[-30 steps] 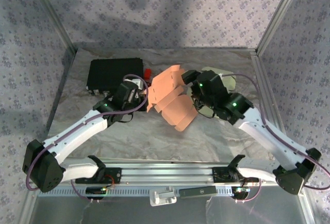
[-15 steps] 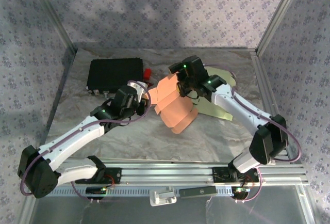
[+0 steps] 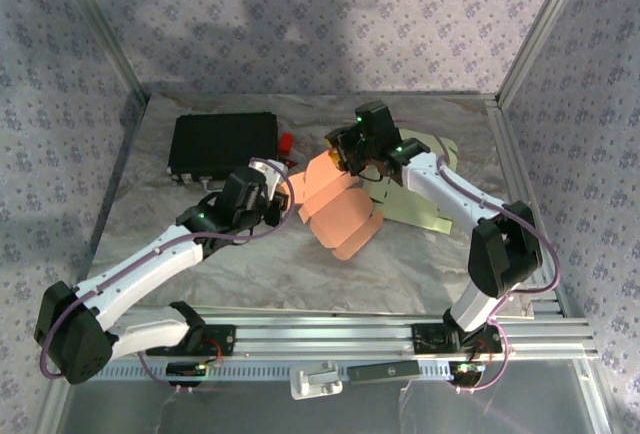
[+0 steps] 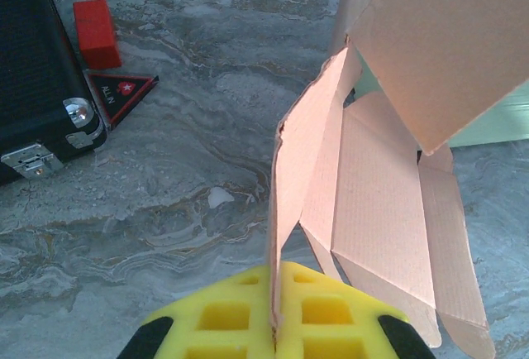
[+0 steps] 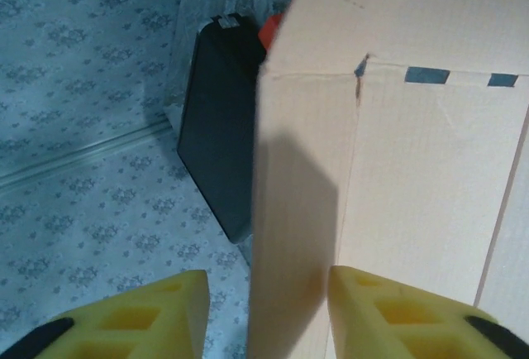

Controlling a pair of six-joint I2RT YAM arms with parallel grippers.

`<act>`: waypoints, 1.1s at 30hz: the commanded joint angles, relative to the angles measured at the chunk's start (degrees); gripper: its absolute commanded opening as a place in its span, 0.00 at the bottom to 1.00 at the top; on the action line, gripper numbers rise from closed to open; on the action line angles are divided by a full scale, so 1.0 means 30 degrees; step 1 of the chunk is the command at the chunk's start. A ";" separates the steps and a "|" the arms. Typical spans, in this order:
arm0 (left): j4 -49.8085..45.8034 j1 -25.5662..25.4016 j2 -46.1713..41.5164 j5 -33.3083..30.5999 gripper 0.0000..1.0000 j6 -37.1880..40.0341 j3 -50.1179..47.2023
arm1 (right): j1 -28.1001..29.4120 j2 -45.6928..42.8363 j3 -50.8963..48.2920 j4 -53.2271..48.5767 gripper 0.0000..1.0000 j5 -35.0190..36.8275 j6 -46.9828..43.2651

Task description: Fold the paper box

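Observation:
The paper box (image 3: 340,209) is salmon cardboard, half unfolded, standing tilted at mid-table. My left gripper (image 3: 284,191) is at its left side, shut on the thin edge of one panel; in the left wrist view the yellow pads (image 4: 223,318) of the left gripper (image 4: 274,313) pinch that edge, with the box's panels (image 4: 388,202) fanning out beyond. My right gripper (image 3: 341,154) reaches over the box's far top corner. In the right wrist view the right gripper (image 5: 269,309) straddles a folded panel (image 5: 297,210): the right pad (image 5: 388,318) touches it and the left pad (image 5: 157,318) stands apart.
A black case (image 3: 222,144) lies at the back left, with a small red block (image 3: 287,141) beside it. A pale green sheet (image 3: 420,209) lies under the right arm. Patterned walls enclose the table, and a metal rail (image 3: 330,334) runs along the front.
My right gripper has swung from the box's right side to its far top corner, and its jaws have narrowed around a panel. The left gripper keeps its grip.

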 commanded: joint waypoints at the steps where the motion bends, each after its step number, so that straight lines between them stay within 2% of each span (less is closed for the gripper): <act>1: 0.0260 -0.0092 0.0051 -0.0443 0.00 0.0407 -0.0026 | 0.0035 -0.0158 -0.0645 0.0965 0.28 -0.0546 0.0207; 6: -0.0024 0.0012 0.0008 -0.0745 0.00 0.0337 -0.0041 | 0.0254 -0.0705 -0.1690 0.1415 0.12 -0.0200 0.0632; 11: -0.0549 0.0321 -0.0187 -0.0975 0.00 0.0066 0.0067 | 0.0692 -0.1397 -0.2632 0.1565 0.00 0.0346 0.1389; 12: -0.0771 0.0434 -0.0285 -0.1037 0.08 -0.0203 0.0118 | 0.0861 -0.1553 -0.2800 0.1579 0.00 0.0556 0.1629; 15: -0.2146 0.0764 -0.1245 -0.0857 0.54 -0.2426 0.0865 | 0.1455 -0.2346 -0.3962 0.1833 0.00 0.1823 0.2426; 16: -0.2656 0.0755 -0.1899 -0.0652 0.61 -0.3742 0.1254 | 0.1671 -0.2597 -0.4257 0.1986 0.00 0.2370 0.2724; 19: -0.1576 0.0390 -0.4119 0.1567 0.71 -0.8069 0.1411 | 0.2110 -0.2952 -0.4822 0.2216 0.00 0.3373 0.3390; 22: -0.0851 -0.0524 -0.3955 0.3039 0.70 -1.1305 0.2282 | 0.2357 -0.3092 -0.5160 0.2460 0.00 0.3994 0.3886; 26: -0.0091 -0.1849 -0.2105 0.4118 0.67 -1.3588 0.3452 | 0.2682 -0.3107 -0.5468 0.2847 0.00 0.4633 0.4309; 28: 0.0900 -0.2405 -0.1568 0.3942 0.66 -1.4268 0.3594 | 0.2871 -0.3096 -0.5611 0.3051 0.00 0.4869 0.4407; 33: 0.0712 -0.2373 -0.0689 0.2946 0.58 -1.5116 0.3564 | 0.3140 -0.3185 -0.5902 0.3305 0.00 0.5110 0.4609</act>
